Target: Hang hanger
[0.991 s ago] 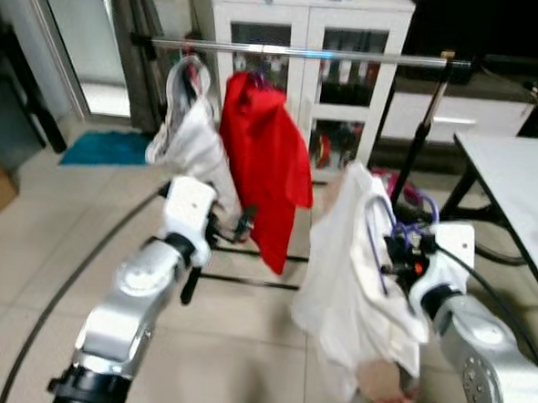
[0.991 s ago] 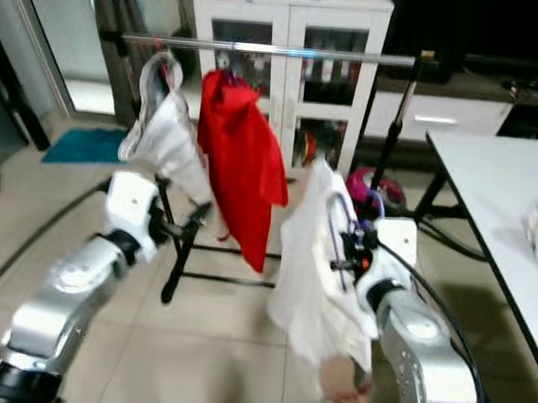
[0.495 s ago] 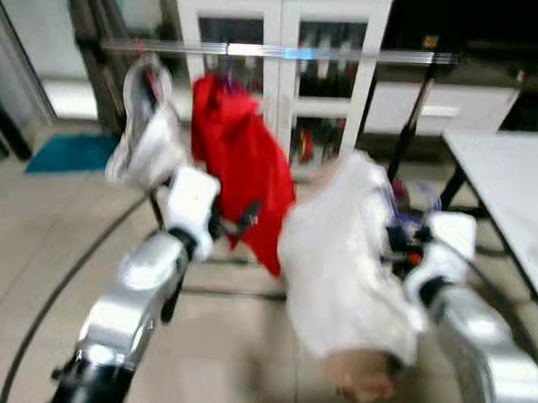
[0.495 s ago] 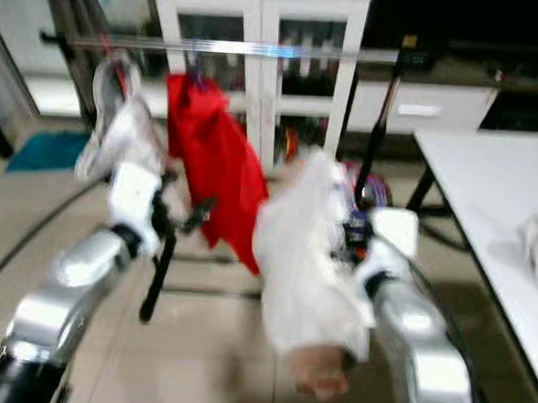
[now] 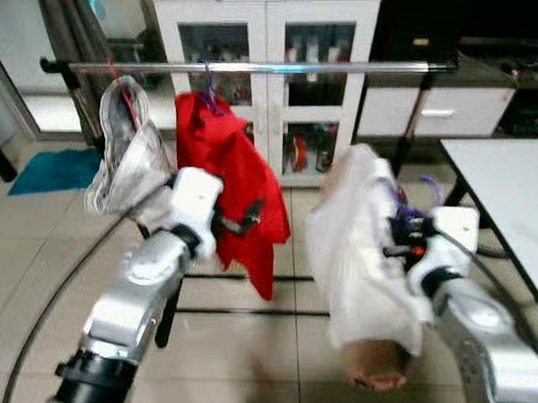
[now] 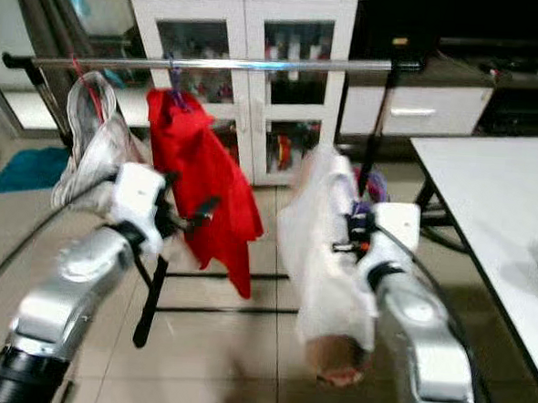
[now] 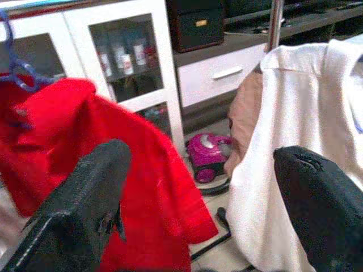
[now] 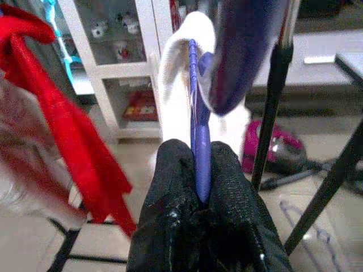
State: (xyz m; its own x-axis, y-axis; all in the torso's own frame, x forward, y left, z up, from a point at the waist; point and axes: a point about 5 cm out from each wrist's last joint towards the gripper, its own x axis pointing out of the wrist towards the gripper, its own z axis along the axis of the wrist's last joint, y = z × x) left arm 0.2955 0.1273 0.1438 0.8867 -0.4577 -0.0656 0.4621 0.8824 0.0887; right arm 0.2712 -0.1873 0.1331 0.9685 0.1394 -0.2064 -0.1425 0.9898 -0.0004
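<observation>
The right gripper has its jaws pinching the thin purple hanger, which carries a soft white shirt — below the shiny metal rail. The left gripper has its jaws spread wide, near a red garment hanging on the rail. A crumpled grey-white garment hangs further left.

No legible text, label, brand or number anywhere. Items behind the glass doors of the white cabinet too small and blurred to read; garments and rail unmarked.
</observation>
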